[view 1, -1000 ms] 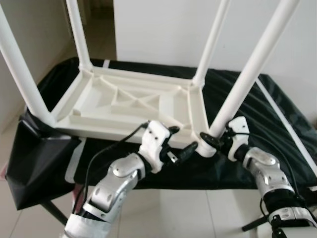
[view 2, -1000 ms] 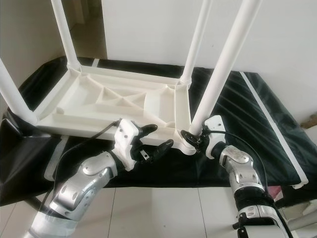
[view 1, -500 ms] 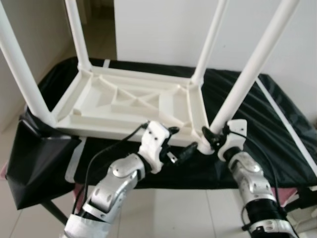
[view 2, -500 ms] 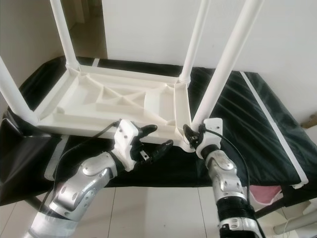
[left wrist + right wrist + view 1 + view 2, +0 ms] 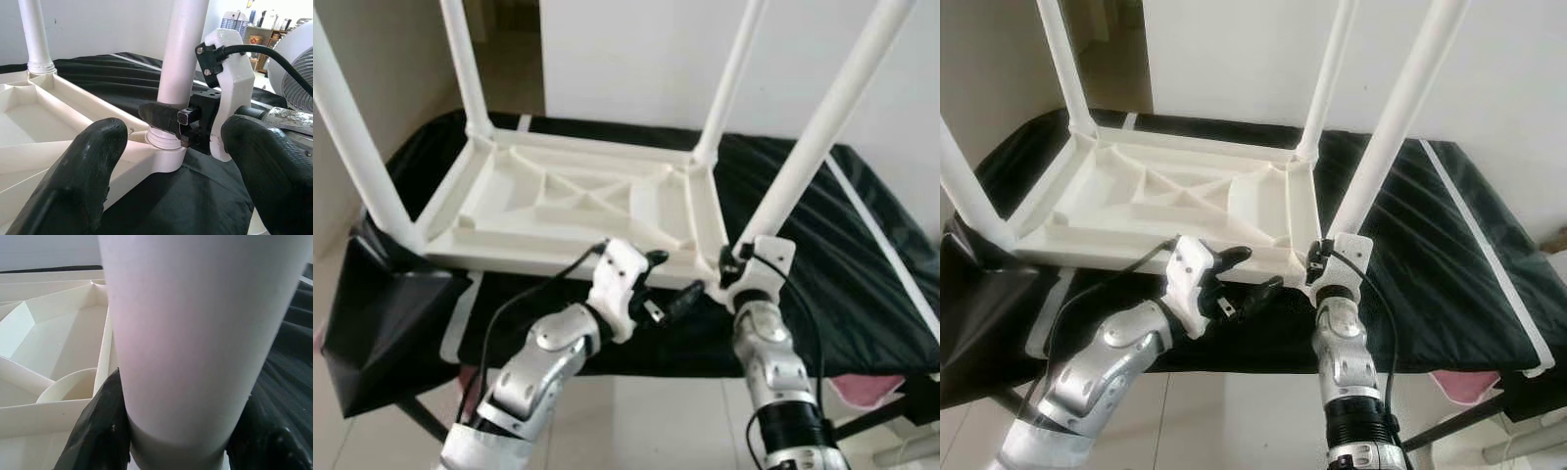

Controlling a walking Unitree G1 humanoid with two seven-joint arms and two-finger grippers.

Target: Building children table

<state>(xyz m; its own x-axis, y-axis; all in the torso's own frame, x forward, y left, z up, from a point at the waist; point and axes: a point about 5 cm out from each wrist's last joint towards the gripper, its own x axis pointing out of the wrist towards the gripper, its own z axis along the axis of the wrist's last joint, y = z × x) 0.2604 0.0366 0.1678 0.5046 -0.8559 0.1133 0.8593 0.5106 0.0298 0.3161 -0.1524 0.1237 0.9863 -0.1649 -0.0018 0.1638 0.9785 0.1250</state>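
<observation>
The white children's table [image 5: 578,206] lies upside down on a black-covered surface [image 5: 842,245], with its legs pointing up. My right gripper [image 5: 732,266] is shut around the base of the near right leg [image 5: 813,137], just above its corner socket. In the right wrist view the leg [image 5: 190,333] stands between the two black fingers [image 5: 102,431]. My left gripper [image 5: 675,274] is open at the table's front edge, just left of that corner and touching nothing. From the left wrist view, the leg [image 5: 183,49] and the right gripper [image 5: 171,115] lie ahead between my open fingers [image 5: 83,171].
Black cloth [image 5: 382,323] hangs off the surface's left end. A white strip [image 5: 876,235] runs across the cloth on the right. A pink object [image 5: 886,387] lies on the tiled floor at lower right. A white wall stands close behind the table.
My right forearm has swung in to the left and now stands nearly upright under the leg base, with the gripper kept on the leg. The left arm has not moved.
</observation>
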